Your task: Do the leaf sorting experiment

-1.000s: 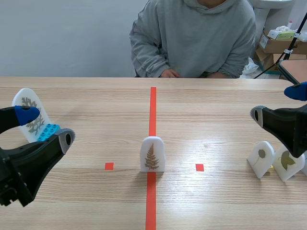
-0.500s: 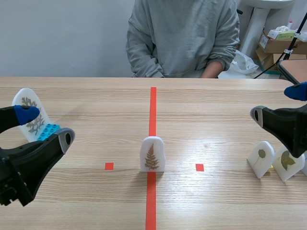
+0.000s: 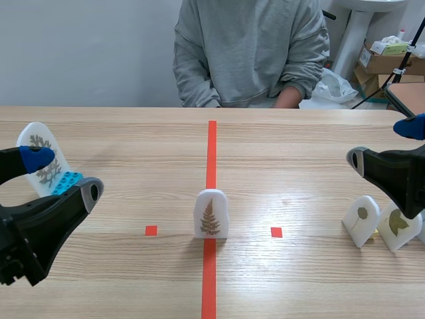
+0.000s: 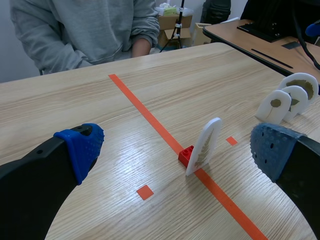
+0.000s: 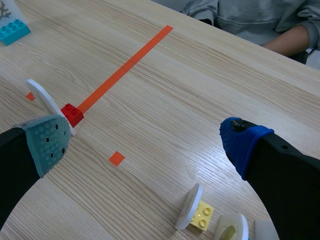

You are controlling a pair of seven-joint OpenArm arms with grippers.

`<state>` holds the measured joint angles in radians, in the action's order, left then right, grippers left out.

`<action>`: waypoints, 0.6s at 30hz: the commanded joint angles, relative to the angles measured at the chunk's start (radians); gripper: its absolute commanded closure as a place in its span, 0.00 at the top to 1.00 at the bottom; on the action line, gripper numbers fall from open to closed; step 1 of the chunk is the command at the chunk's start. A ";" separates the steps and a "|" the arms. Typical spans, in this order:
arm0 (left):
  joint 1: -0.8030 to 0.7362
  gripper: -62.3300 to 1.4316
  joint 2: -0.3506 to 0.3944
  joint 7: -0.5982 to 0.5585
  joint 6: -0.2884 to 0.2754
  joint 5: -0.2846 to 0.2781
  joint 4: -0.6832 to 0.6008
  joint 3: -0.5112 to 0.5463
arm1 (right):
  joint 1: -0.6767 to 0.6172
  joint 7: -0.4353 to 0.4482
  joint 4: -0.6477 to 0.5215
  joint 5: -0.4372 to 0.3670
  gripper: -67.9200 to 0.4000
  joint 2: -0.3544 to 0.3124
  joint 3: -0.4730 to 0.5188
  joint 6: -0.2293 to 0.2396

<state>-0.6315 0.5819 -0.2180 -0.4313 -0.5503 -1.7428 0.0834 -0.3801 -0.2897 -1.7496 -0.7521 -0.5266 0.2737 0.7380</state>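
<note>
A white fern leaf card [image 3: 211, 214] stands upright on the red tape line at the table's middle. In the left wrist view the fern card [image 4: 204, 145] sits on a red brick [image 4: 186, 155], ahead of my open left gripper [image 4: 177, 150]. My left gripper [image 3: 63, 176] hangs at the left, close to a grey-leaf card [image 3: 43, 158] on a blue brick [image 3: 65, 182]. My right gripper [image 3: 383, 143] is open above two green-leaf cards [image 3: 361, 219]. Seen past the right gripper [image 5: 146, 142], the fern card [image 5: 47, 102] stands beside one fingertip.
A person in a grey hoodie [image 3: 252, 53] sits across the table, with a forearm at its far edge. One of the right-hand cards rests on a yellow brick [image 5: 202, 216]. Small red tape squares [image 3: 151, 230] flank the fern card. Boxes [image 3: 382, 60] stand behind at the right.
The person has sat up and drawn the hands back from the far table edge. Neither arm nor any card has moved.
</note>
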 commanded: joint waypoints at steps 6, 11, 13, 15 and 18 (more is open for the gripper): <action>0.021 1.00 -0.002 0.010 -0.006 -0.006 -0.005 -0.005 | 0.011 0.014 -0.003 -0.012 0.92 -0.013 0.013 0.008; 0.089 1.00 0.020 0.036 -0.011 -0.003 0.050 -0.011 | 0.011 0.009 -0.003 -0.011 0.92 -0.014 0.013 0.008; 0.121 1.00 0.035 0.036 -0.017 -0.003 0.087 -0.024 | 0.011 0.006 -0.003 -0.011 0.92 -0.014 0.013 0.008; 0.155 1.00 0.055 0.036 -0.035 0.005 0.130 -0.047 | 0.011 0.006 -0.003 -0.011 0.92 -0.014 0.013 0.008; 0.210 1.00 0.089 0.033 -0.045 0.046 0.187 -0.100 | 0.011 0.006 -0.003 -0.011 0.92 -0.014 0.013 0.008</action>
<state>-0.4332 0.6605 -0.1680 -0.4675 -0.5007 -1.5467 -0.0044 -0.3801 -0.2966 -1.7496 -0.7513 -0.5266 0.2737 0.7380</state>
